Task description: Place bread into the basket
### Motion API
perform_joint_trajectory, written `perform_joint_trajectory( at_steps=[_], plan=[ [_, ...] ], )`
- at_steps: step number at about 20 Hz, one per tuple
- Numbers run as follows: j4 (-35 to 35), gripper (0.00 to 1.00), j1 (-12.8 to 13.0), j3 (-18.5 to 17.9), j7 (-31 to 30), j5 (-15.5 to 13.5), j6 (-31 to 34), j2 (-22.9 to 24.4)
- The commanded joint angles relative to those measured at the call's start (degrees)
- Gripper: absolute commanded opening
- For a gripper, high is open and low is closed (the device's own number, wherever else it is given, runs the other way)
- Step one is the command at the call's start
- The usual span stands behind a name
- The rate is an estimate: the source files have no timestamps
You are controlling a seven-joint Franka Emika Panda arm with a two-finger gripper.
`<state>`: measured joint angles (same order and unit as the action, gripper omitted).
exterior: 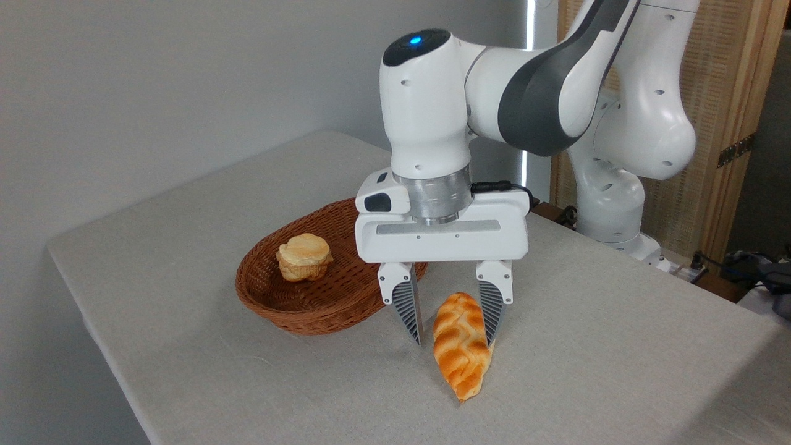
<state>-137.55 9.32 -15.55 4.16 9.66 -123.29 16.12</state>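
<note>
On the bench (587, 346), your claw (453, 334) stands spread around the bread (460, 346), seemingly not gripping it yet. At ten o'clock from the loaf, just beside it, the basket (290, 309) holds a bun (303, 256).

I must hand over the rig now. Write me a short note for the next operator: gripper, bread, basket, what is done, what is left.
Gripper: open, lowered over the bread, one finger on each side of its far end; not closed on it.
Bread: lying on the table, just right of the basket, outside it.
Basket: on the table, holding only a small round bun.
Done: approach and alignment.
Left: close on the bread, lift, move it left over the basket, release.
</note>
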Motion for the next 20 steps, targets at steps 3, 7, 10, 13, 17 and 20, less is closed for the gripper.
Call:
perform_joint_trajectory(
  at_steps=[3,7,10,13,17,20],
  plan=[
    [-0.6,1.00,0.1,-0.4,-0.3,1.2,-1.5,0.0],
    [-0.7,1.00,0.1,-0.4,0.6,1.2,-1.4,0.1],
    [-0.6,1.00,0.1,-0.4,0.6,3.9,-1.0,0.1],
    [-0.6,1.00,0.1,-0.4,0.6,4.2,-0.8,0.2],
    [-0.6,1.00,0.1,-0.4,0.7,4.3,-0.8,0.4],
    [-0.8,1.00,0.1,-0.4,0.8,4.4,-0.6,0.2]
  ],
)
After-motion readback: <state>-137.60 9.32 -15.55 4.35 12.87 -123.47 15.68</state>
